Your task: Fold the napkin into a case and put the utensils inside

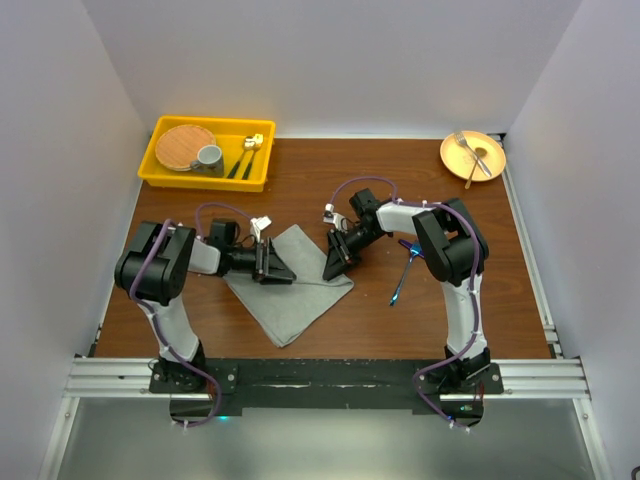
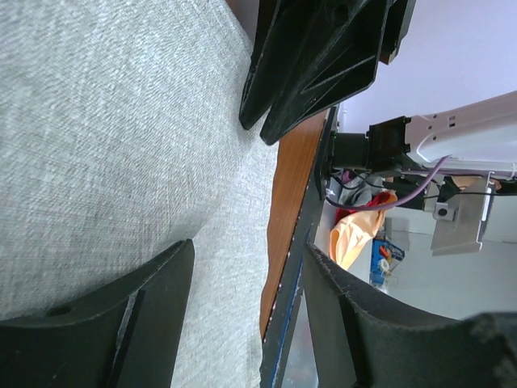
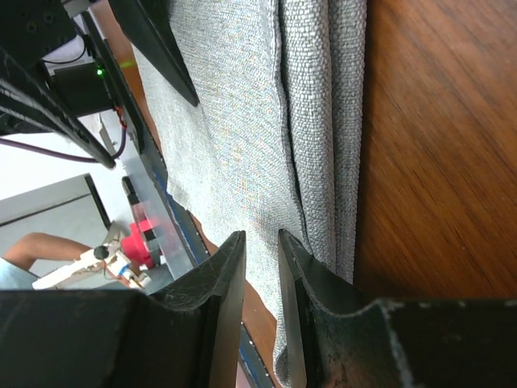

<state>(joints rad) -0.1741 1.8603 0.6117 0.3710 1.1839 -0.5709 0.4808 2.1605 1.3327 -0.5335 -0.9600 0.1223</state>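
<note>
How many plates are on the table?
2. A wooden plate lies in the yellow tray at the far left beside a grey cup; an orange plate holding a silver fork sits at the far right corner. None seem hidden.

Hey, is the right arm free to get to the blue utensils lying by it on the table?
Probably yes. The blue utensils lie bare on the wood beside the right arm, with nothing on top. The right claw is at the napkin's edge and would have to swing back.

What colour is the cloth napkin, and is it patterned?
Plain mid-grey woven cloth napkin, no pattern; clearest in the right wrist view.
</note>
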